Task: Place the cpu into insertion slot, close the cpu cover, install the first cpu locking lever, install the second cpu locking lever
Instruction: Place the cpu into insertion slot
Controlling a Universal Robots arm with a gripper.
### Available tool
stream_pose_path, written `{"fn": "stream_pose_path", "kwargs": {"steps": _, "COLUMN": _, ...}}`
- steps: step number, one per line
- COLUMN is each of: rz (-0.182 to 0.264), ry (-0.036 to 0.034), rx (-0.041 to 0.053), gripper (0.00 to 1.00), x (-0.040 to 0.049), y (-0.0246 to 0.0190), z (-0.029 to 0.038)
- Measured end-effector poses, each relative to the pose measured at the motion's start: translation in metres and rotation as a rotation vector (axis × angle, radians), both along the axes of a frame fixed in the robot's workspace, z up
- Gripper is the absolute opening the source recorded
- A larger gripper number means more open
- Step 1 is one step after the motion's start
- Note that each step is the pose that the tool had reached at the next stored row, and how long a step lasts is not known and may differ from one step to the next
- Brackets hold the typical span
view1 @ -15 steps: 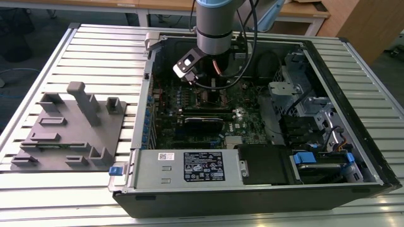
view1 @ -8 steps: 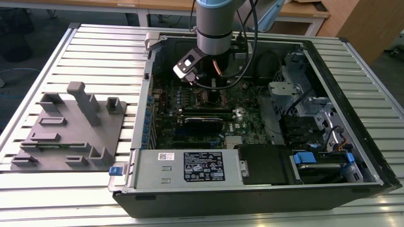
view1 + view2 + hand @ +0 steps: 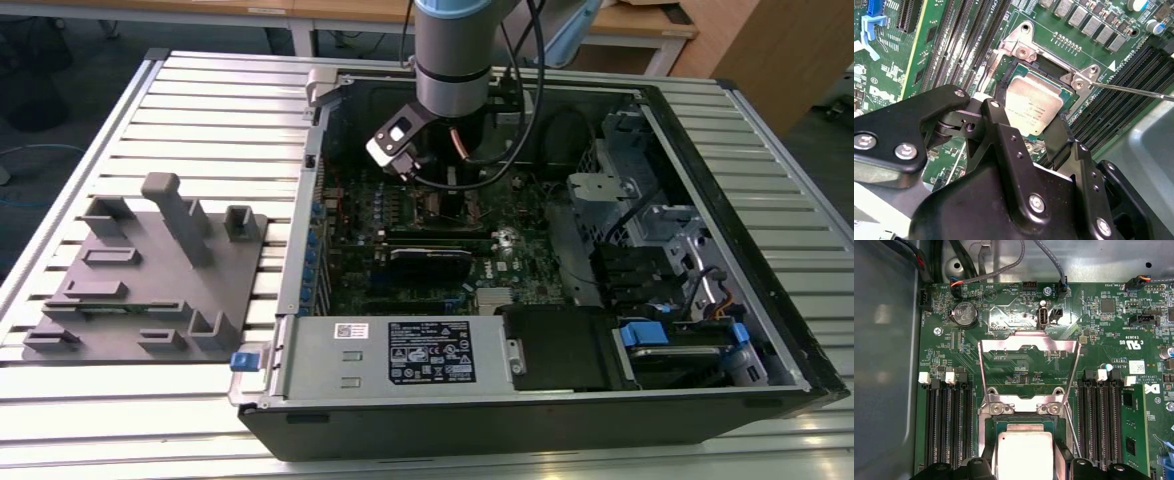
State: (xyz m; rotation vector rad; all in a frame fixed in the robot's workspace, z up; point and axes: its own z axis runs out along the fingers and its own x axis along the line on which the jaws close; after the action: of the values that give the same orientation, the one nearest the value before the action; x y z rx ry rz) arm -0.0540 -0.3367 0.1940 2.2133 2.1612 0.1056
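The gripper [image 3: 1030, 131] clasps the cpu [image 3: 1036, 102] by opposite edges at the insertion slot [image 3: 1049, 70], hiding only parts of its edges. Beyond the slot, the cpu cover [image 3: 1004, 343] lies open

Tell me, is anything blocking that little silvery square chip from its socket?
Nothing visible does. The small silvery-beige square chip already lies in the dark, metal-rimmed square socket, and the thin silvery metal cover frame is swung open, away from it.

The cpu [image 3: 1024, 455] sat in the insertion slot [image 3: 1021, 410] on the green motherboard [image 3: 1094, 325]. The cpu cover [image 3: 1004, 343] stood open beyond it, with black memory slots [image 3: 949, 425] on either side and a coin battery [image 3: 964, 314] near the cables [image 3: 999, 267].
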Motion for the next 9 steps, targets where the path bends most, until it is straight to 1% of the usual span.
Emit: {"fn": "stream_pose_path", "kwargs": {"steps": 9, "rz": 0.0, "ry": 0.0001, "rx": 0.0002, "gripper": 0.54, "x": -0.0009, "y": 0.0, "z": -0.0009}}
